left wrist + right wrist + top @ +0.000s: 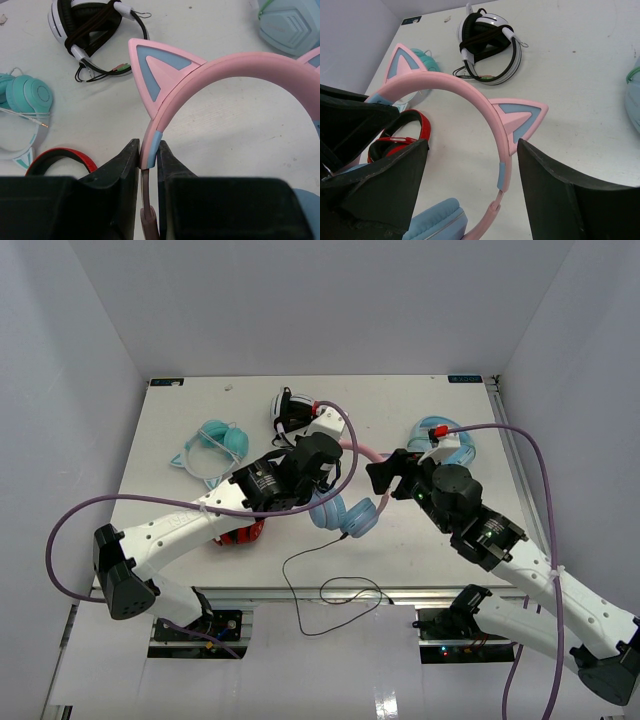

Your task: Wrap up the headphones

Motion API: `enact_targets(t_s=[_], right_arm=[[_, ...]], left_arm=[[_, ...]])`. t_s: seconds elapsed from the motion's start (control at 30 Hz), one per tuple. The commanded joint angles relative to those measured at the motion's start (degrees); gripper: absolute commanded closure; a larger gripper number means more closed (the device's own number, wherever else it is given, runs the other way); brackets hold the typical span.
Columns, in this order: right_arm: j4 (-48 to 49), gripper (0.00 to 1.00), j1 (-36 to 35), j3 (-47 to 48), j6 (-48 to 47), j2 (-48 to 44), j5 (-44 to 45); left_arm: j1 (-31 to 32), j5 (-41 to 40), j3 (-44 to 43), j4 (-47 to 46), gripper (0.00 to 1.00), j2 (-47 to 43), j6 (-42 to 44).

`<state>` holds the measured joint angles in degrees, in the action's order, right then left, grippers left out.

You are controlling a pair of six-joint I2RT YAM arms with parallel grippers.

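The headphones [345, 512] have a pink cat-eared headband [225, 70], light blue ear cups and a thin black cable [300, 565] that trails off the table's front edge in a loop. My left gripper [328, 462] is shut on one end of the headband, as the left wrist view [148, 146] shows. My right gripper [385, 476] is open. In the right wrist view [472, 146] its jaws stand apart on either side of the other end of the headband [502, 165], not touching it. One blue ear cup [437, 220] hangs below.
A white and black pair [295, 412] lies at the back. A teal pair [215, 445] lies at the left, a red pair [240, 533] under my left arm and an all-light-blue pair [445, 440] at the right.
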<state>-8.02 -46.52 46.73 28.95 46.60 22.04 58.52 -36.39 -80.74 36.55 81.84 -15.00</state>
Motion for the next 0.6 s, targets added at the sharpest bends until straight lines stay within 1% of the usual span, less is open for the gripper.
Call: enact_targets(t_s=[0.0, 0.13, 0.23, 0.33, 0.57], right_arm=[[-0.47, 0.23, -0.18, 2.26, 2.63, 1.42, 3.64], [-0.29, 0.28, -0.15, 1.47, 3.44, 2.15, 4.55], [0.44, 0.30, -0.15, 0.83, 3.78, 3.07, 4.60], [1.45, 0.34, -0.16, 0.12, 4.11, 4.04, 4.23], [2.39, 0.40, -0.22, -0.73, 5.24, 6.82, 3.38]], left_arm=[[0.01, -4.24, 0.43, -3.12, 1.00, -3.82, -4.06], [0.01, -4.80, 0.99, -3.47, 1.00, -4.66, -5.08], [0.01, -4.37, 1.75, -4.28, 1.00, -5.37, -5.47], [0.01, -3.78, 2.81, -6.39, 1.00, -5.99, -5.13], [0.01, -5.14, 3.21, -7.55, 1.00, -5.47, -5.23]])
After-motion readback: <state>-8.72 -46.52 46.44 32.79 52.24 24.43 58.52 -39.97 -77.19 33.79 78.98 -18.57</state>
